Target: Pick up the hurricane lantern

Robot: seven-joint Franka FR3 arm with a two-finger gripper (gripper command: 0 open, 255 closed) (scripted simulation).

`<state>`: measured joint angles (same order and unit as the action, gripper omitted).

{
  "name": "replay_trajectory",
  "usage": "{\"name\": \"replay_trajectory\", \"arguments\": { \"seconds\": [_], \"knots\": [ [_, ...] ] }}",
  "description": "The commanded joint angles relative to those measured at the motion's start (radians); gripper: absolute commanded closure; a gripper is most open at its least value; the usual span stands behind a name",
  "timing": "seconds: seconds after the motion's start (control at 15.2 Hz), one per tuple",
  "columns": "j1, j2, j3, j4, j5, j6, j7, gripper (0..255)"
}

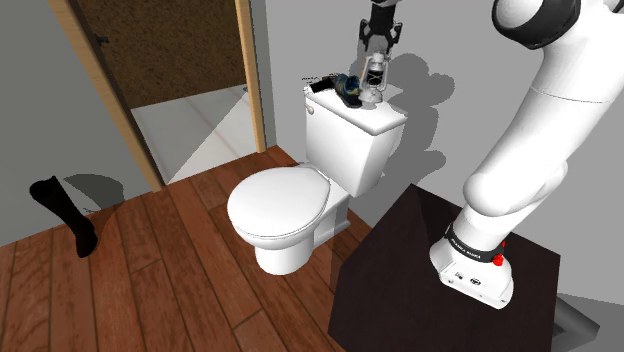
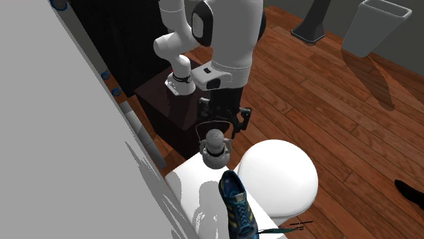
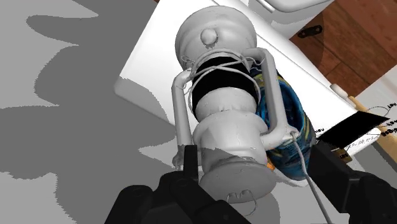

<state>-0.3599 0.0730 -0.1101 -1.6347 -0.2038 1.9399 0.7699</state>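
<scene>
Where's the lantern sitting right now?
In the shoulder view's upper middle, the grey lantern stands on the toilet tank lid, beside a blue shoe, under the claw.

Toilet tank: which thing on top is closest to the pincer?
The lantern: it sits inside the open pincer, while the blue shoe lies beside it, outside the pincer.

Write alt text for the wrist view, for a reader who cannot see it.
A pale grey hurricane lantern stands on a white toilet tank lid, its top between the end effector's two black fingers, which are spread apart. A blue shoe lies right beside the lantern.
</scene>
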Motion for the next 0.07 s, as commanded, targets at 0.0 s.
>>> {"name": "replay_trajectory", "arguments": {
  "seconds": [0.0],
  "knots": [
    [0.001, 0.003, 0.001, 0.012, 0.001, -0.009, -0.001, 255]
  ]
}}
